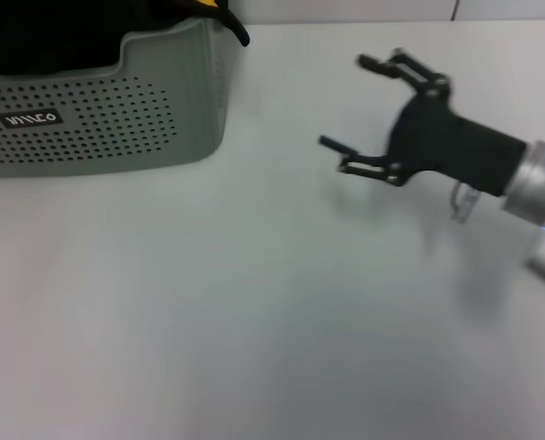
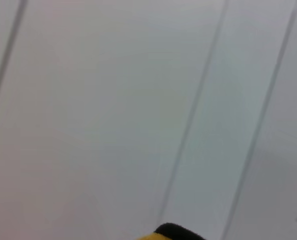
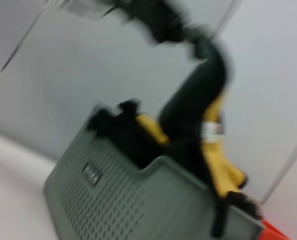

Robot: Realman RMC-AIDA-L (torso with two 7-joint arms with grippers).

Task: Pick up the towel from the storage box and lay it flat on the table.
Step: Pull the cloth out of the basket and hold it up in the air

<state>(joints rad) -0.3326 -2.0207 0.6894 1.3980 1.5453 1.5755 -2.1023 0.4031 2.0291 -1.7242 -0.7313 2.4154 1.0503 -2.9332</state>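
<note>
White tabletop (image 1: 254, 321); right gripper (image 1: 364, 115), fingers spread, hovered at 3 o'clock of box (image 1: 98, 119). Left's fingers untellable. Lifted towel (image 3: 198, 115) might snag box.

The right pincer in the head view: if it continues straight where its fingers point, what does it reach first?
Probably the storage box; the open right pincer points across bare table toward it, though height is unclear.

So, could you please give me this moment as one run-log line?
towel: lifted partly out of storage box by left gripper | right gripper: open, above table | stage: pick-up
</note>
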